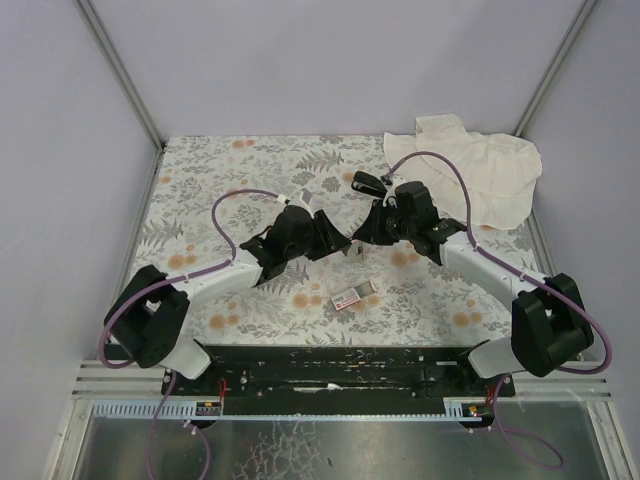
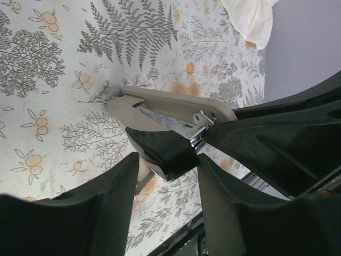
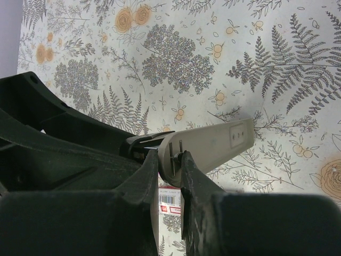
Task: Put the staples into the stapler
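The stapler [image 2: 176, 104], beige with a black part and a metal channel, is hinged open and held off the table between both grippers; it barely shows in the top view [image 1: 350, 247]. My right gripper [image 3: 170, 157] is shut on its beige hinge end [image 3: 213, 141]. My left gripper [image 2: 168, 160] has the black end between its fingertips, and the fingers are still closing on it. The two grippers meet at the table's middle, left [image 1: 335, 243] and right [image 1: 362, 235]. The small white staple box with a red label [image 1: 352, 296] lies on the table just below them, and part of it shows under the right fingers [image 3: 169, 198]. No loose staple strips show.
A crumpled white cloth [image 1: 480, 175] lies at the back right corner and also shows in the left wrist view [image 2: 248, 21]. The table has a floral cover [image 1: 220, 180]. Grey walls close in the sides and back. The arm bases' black rail [image 1: 340, 365] runs along the near edge.
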You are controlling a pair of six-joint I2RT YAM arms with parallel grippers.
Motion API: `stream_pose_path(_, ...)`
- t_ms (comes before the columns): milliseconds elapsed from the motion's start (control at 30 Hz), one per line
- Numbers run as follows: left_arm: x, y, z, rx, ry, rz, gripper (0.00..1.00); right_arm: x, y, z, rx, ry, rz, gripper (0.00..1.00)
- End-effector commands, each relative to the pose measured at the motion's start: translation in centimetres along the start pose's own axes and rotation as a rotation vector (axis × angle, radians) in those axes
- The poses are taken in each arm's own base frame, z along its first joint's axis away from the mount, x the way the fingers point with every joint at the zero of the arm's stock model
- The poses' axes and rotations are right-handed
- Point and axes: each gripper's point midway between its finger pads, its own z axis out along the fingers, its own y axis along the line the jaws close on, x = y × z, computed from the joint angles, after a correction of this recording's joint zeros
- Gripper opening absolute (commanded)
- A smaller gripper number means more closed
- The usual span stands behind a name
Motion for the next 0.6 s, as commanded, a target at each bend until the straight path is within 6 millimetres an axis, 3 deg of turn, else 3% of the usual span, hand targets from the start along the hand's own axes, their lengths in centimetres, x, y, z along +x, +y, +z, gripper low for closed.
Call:
stream_pose_path(0, -0.8, 0.9, -0.5, 0.01, -0.037, -0.04, 0.4, 0.5, -1.6, -0.1, 0.059, -0.001, 0.01, 0.0)
stream_pose_path(267, -1.6, 1.4, -1.7, 0.025, -0.066, -0.084, 0.25, -0.2, -2.6, -0.7, 0.078, -0.023, 0.023, 0.0)
stream_pose_path(567, -2.8, 2.7, -3.2, 0.001, -0.102, -0.095, 0.22, -1.1, -4.3, -1.5, 0.133, -0.046, 0.029, 0.0)
